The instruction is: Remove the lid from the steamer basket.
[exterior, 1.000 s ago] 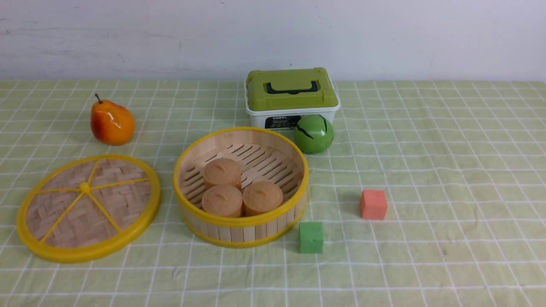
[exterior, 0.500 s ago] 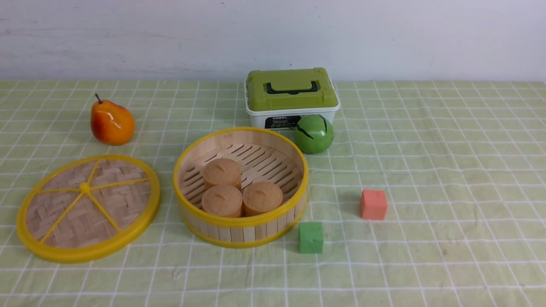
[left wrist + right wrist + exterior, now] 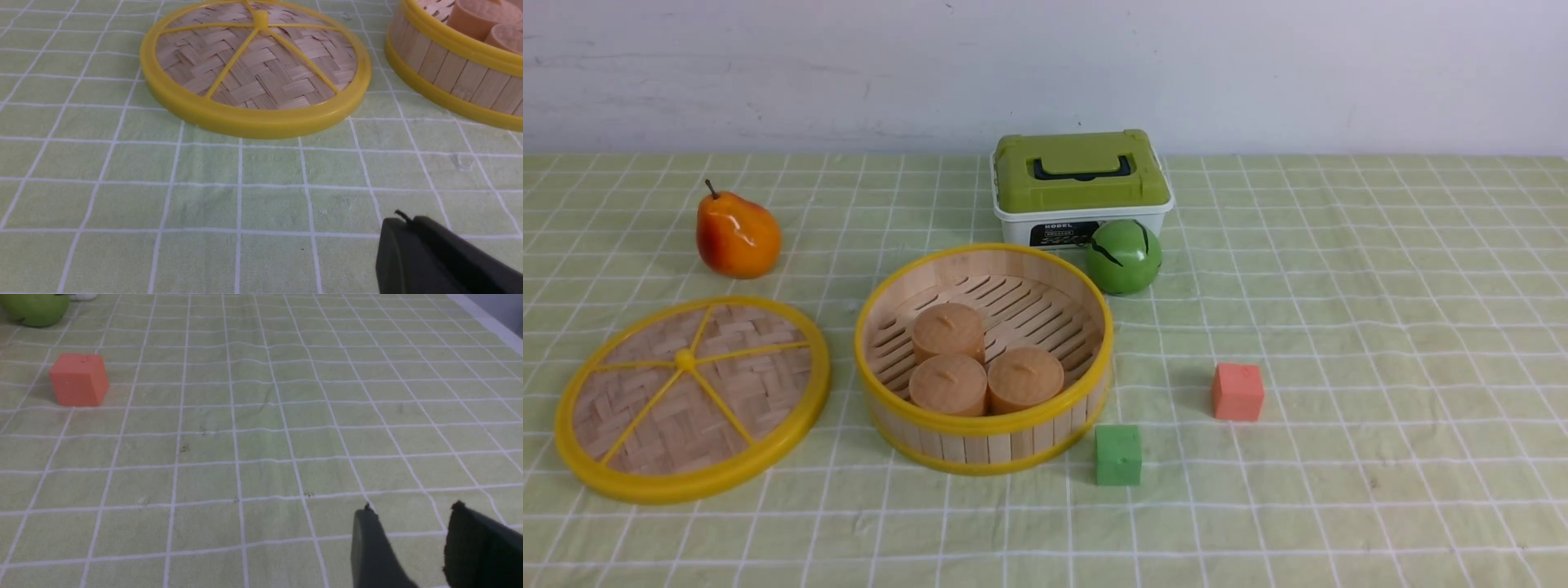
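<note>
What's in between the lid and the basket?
Nothing: the front view shows only a narrow strip of bare tablecloth between the lid and the basket.

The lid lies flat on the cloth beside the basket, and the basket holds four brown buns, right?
Not quite: the basket holds three brown buns, not four, as the front view shows. The lid does lie flat on the cloth beside it.

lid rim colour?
Yellow; the lid has woven tan bamboo inside it. Left wrist view shows it best.
</note>
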Available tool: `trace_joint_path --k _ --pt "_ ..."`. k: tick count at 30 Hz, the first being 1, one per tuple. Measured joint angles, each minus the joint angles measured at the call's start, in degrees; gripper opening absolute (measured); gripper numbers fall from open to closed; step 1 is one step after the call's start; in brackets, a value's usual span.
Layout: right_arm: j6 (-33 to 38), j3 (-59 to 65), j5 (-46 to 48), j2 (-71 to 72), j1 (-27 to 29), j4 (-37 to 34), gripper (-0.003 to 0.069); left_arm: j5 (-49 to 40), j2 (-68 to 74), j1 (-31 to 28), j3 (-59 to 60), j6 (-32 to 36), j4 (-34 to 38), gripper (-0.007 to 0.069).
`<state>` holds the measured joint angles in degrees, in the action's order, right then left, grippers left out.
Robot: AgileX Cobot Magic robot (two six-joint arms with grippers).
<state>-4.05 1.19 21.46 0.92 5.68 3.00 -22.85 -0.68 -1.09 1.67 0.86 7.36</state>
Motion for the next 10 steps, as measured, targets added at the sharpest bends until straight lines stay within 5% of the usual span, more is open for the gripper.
trace_joint_path --k 10 --pt "0.0 0.0 0.0 0.0 0.0 0.0 0.0241 0.0 0.0 0.0 0.0 0.0 0.0 0.0021"
